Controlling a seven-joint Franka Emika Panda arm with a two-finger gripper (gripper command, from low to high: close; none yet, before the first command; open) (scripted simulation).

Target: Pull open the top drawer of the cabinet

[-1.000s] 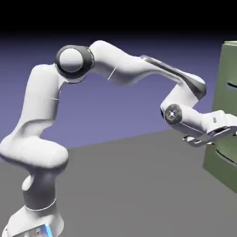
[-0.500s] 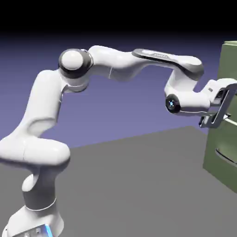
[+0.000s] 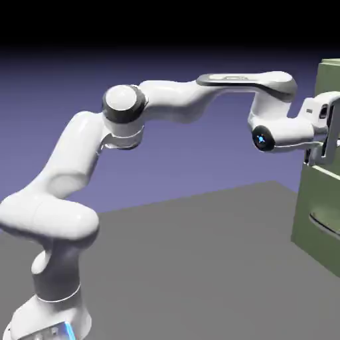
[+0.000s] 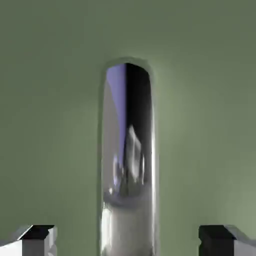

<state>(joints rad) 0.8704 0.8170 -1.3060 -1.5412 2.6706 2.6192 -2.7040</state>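
Note:
The olive-green cabinet (image 3: 316,219) stands at the exterior view's right edge. Its top drawer (image 3: 330,80) looks flush with the front below it. My gripper (image 3: 325,143) is pressed up to that drawer's front at handle height, its tips cut off by the picture's edge. In the hand view the top drawer's slim grey handle (image 4: 127,165) runs up the middle over the green panel (image 4: 50,100). It lies between my two fingertips (image 4: 39,239), which stand wide apart with a gap on each side. The gripper (image 4: 128,240) is open around the handle without touching it.
Below the top drawer, a lower drawer front shows its own curved handle (image 3: 324,224). The grey table (image 3: 199,265) stretches from the robot's base to the cabinet's foot. My arm spans the picture at shoulder height.
The hand has risen from the lower drawer's level to the top drawer's handle and moved in toward the cabinet. The elbow has stretched out to the right.

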